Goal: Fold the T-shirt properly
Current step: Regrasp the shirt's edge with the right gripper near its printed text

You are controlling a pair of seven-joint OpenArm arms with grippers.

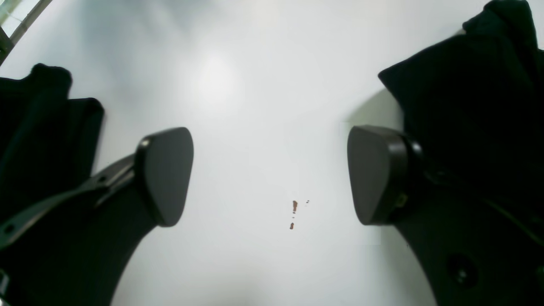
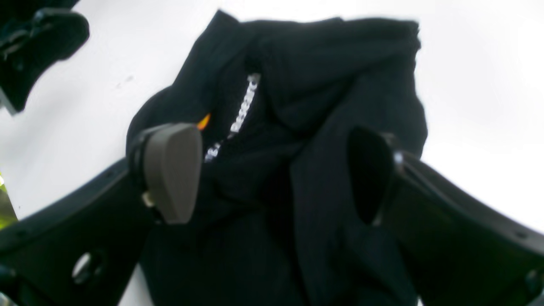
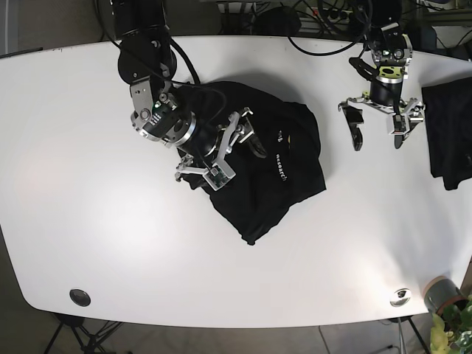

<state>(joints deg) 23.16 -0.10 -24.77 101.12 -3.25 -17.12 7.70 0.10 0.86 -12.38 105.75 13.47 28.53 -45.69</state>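
Note:
A black T-shirt [image 3: 276, 173] with white lettering lies crumpled in a heap at the middle of the white table [image 3: 96, 206]. My right gripper [image 3: 221, 151] is open and hovers well above the shirt's left part. In the right wrist view the right gripper [image 2: 272, 174] straddles bunched folds of the shirt [image 2: 306, 76], near the white lettering [image 2: 246, 102] and an orange tag [image 2: 204, 122]. My left gripper [image 3: 377, 134] is open and empty over bare table to the shirt's right. In the left wrist view the left gripper [image 1: 270, 176] has only white tabletop between its fingers.
A second dark folded garment [image 3: 450, 133] lies at the table's right edge. Black cloth [image 1: 467, 85] shows at the side of the left wrist view. Small brown specks [image 1: 294, 207] mark the table. A cup [image 3: 439, 293] and a plant [image 3: 453, 328] stand off the front right corner.

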